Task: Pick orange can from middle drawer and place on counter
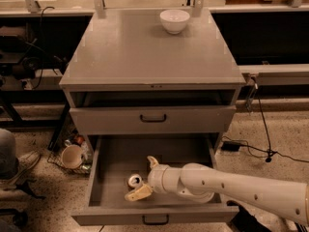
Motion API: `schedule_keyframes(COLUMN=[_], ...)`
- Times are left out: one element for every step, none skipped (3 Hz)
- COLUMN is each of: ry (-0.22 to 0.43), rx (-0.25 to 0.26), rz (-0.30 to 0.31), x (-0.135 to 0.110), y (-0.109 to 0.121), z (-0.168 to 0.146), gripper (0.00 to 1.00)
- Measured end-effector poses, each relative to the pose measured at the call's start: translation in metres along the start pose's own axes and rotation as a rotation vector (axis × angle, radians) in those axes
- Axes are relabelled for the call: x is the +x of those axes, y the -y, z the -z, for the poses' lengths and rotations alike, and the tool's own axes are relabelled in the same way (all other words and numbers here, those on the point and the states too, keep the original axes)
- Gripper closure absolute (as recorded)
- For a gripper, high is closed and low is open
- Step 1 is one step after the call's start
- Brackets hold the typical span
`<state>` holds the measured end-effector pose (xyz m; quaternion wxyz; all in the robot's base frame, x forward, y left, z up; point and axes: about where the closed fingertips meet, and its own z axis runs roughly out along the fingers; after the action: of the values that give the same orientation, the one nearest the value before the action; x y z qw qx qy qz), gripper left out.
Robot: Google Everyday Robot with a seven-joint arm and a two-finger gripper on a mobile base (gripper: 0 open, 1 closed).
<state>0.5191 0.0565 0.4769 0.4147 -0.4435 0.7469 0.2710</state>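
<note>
The orange can [134, 181] stands upright on the floor of the open middle drawer [114, 166], its silver lid facing up. My gripper [145, 178] reaches into the drawer from the right on a white arm. It is open, with one pale finger [139, 193] in front of the can and the other [152, 162] behind and to the right. The can sits at the mouth of the open fingers, near the front one. The counter [140, 52] above is a broad grey top.
A white bowl [175, 21] sits at the back right of the counter. A shut grey drawer front with a black handle [153, 118] lies above the open drawer. A basket with cups [72, 155] and a person's shoe [21, 164] are on the floor at left. Cables run at right.
</note>
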Motion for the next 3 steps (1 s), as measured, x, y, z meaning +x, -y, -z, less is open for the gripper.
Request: schedule_keyframes(ry=[0.014, 0.034, 0.047], rx=[0.000, 0.009, 0.013], rz=[-0.010, -0.028, -0.037], x=[0.006, 0.015, 0.020], y=[0.007, 0.018, 0.023], z=[-0.018, -0.032, -0.038], gripper=[0.00, 0.00, 0.00])
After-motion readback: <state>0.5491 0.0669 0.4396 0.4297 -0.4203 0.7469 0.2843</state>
